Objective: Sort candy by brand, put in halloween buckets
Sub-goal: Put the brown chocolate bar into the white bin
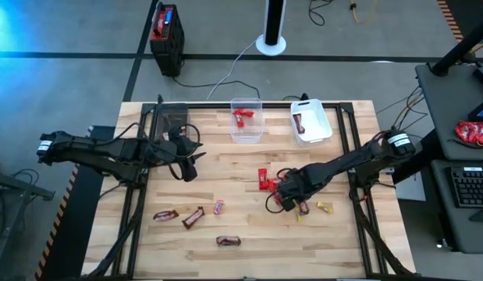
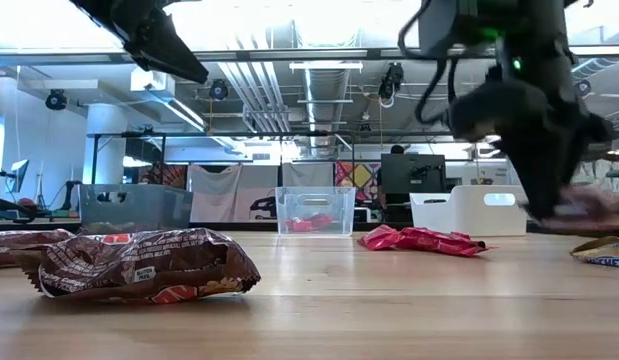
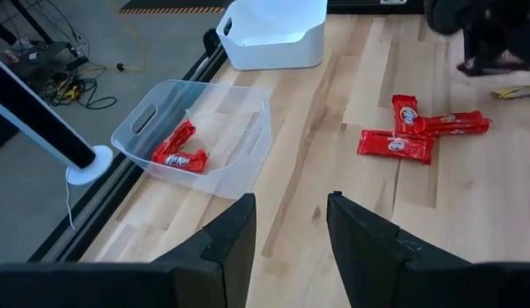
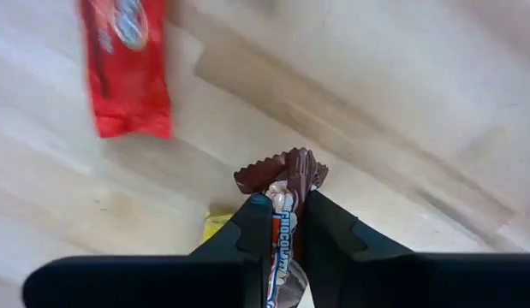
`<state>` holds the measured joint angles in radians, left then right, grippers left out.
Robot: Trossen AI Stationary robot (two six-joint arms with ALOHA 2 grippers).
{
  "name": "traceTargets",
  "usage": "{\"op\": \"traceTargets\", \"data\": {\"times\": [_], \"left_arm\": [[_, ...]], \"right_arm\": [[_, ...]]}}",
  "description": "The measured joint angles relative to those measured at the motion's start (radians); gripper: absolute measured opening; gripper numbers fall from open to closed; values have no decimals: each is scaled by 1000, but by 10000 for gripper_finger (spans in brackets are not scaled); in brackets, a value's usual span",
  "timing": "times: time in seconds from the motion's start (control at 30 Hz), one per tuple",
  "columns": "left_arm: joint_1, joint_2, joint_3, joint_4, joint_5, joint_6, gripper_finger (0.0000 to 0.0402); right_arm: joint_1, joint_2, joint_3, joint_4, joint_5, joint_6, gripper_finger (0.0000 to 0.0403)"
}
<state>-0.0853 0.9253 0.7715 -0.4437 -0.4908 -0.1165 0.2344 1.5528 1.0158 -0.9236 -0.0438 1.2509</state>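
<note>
Candy, a dark brown wrapped bar (image 4: 282,201), sits pinched by one end in the right pincer (image 4: 280,224), just above the wooden tabletop (image 1: 249,242), likely bound for the white rectangular plastic bin (image 1: 311,122) beyond it. Near the dark smoky grey bin (image 1: 169,119), the left pincer (image 3: 288,231) waits, fingers spread.

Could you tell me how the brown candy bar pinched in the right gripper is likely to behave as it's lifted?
Probably light. The brown candy bar is small beside the right gripper. Its crinkled wrapper end suggests it may flop or bend. The glossy film could slip, since the fingers pinch only one end.
</note>
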Motion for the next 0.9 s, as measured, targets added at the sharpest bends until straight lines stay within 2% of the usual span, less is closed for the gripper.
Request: {"op": "traceTargets", "data": {"times": [0.13,0.23,0.43,0.5,0.63,0.9], "left_arm": [[0,8,0,21,0,3,130],[0,13,0,36,1,6,130],[0,12,0,42,2,11,130],[0,11,0,43,2,6,130],[0,11,0,42,3,-6,130],[0,11,0,38,4,-17,130]], "right_arm": [[-53,-66,82,-121,116,-49,50],[-117,-107,163,-218,246,-111,47],[-298,-144,301,-275,539,-289,39],[-373,-142,329,-273,604,-354,39],[-531,-115,352,-263,655,-472,43],[-775,-27,326,-233,656,-623,51]]}}
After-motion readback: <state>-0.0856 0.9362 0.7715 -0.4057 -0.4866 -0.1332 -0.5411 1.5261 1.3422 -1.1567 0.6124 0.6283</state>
